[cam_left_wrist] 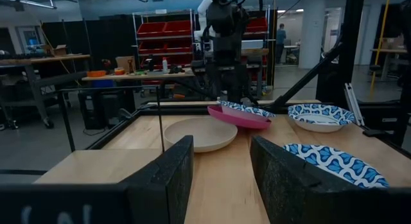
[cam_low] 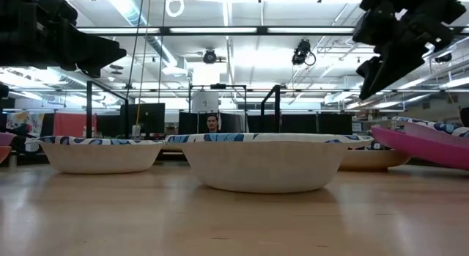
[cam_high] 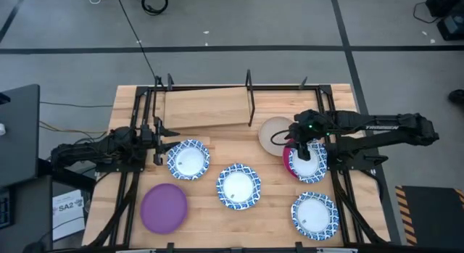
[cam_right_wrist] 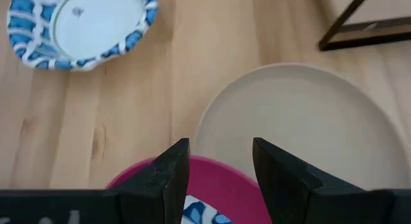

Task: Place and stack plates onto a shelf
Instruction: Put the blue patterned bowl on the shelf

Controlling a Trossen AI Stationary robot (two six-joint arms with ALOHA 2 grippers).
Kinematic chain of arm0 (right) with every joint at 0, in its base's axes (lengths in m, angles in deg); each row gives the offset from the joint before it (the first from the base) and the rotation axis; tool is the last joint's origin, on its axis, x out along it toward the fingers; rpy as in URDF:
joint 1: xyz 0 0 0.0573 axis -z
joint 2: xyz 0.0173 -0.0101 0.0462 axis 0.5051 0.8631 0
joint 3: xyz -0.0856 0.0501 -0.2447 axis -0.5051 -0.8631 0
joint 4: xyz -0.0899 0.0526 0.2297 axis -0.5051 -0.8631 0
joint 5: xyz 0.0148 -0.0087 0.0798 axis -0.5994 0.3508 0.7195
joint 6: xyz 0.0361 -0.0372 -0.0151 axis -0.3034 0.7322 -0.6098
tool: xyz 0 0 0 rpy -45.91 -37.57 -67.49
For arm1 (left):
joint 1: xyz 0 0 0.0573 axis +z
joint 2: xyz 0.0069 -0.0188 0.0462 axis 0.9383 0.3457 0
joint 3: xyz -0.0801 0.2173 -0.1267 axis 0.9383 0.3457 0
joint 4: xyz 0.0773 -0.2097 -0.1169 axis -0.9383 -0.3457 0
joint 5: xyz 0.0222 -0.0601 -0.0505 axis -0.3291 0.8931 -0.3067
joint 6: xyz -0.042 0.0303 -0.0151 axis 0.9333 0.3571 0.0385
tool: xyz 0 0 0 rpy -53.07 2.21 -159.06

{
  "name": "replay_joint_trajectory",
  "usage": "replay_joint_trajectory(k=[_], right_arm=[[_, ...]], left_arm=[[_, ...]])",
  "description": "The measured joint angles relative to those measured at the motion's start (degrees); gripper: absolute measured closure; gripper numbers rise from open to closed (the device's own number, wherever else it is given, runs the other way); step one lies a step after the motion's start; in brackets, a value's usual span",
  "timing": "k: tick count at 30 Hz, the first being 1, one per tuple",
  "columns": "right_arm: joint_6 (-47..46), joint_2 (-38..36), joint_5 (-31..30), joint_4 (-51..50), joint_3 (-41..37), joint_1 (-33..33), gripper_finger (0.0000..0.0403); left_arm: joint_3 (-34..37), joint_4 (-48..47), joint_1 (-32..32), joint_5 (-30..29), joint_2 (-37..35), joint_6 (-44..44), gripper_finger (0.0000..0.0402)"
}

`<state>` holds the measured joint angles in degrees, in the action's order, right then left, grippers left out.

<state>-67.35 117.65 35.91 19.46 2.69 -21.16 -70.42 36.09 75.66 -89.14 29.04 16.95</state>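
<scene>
A round blue-and-white patterned plate with a white centre (cam_high: pixel 309 164) is seen lying on a plain magenta plate (cam_high: pixel 288 159), the pair resting partly over the rim of a plain beige plate (cam_high: pixel 274 133) on the right part of the light wooden surface (cam_high: pixel 217 217). The right hand (cam_high: pixel 298 142) is held just above the far edge of this pair, its fingers (cam_right_wrist: pixel 168 169) spread apart with nothing between them; in the right wrist view the magenta rim and the beige plate are seen directly beyond the fingertips.

A second blue-and-white plate (cam_high: pixel 188 159) lies just beside the left hand (cam_high: pixel 157 146), whose fingers (cam_left_wrist: pixel 168 172) are likewise parted and empty. A third patterned plate (cam_high: pixel 238 186) is placed near the middle of the surface, a fourth (cam_high: pixel 315 215) near the front right edge, and a plain purple plate (cam_high: pixel 164 207) at the front left, all apart from one another.

The shelf, a light wooden plank in a thin black metal frame (cam_high: pixel 206 106), stands along the far edge of the surface; the plank carries nothing and the beige plate lies just beside its right end. Bare wood is left between the plates in the middle.

On the right arm, white lettering is visible but cannot be made out. Beside the surface at the left, a white label reading "SA2" (cam_high: pixel 66 206) is seen.
</scene>
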Motion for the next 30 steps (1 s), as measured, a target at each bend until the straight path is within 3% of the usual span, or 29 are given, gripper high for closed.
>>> replay_joint_trajectory(k=[9, 17, 24, 30], right_arm=[[2.6, 6.5, 0.3, -1.8, 5.6, -1.3, 0.0227], [5.9, 14.2, -4.3, -20.3, 17.0, -1.3, 0.0227], [9.3, 21.1, -5.2, -29.1, 17.9, -1.3, 0.0227], [14.8, 26.1, -9.9, -30.7, 17.9, -1.3, 0.0227]], left_arm=[[0.0, 0.0, 0.0, 0.0, 0.0, 0.0, 0.0239], [0.0, 0.0, 0.0, 0.0, 0.0, 0.0, 0.0239], [0.0, 0.0, 0.0, 0.0, 0.0, 0.0, 0.0239], [0.0, 0.0, 0.0, 0.0, 0.0, 0.0, 0.0239]])
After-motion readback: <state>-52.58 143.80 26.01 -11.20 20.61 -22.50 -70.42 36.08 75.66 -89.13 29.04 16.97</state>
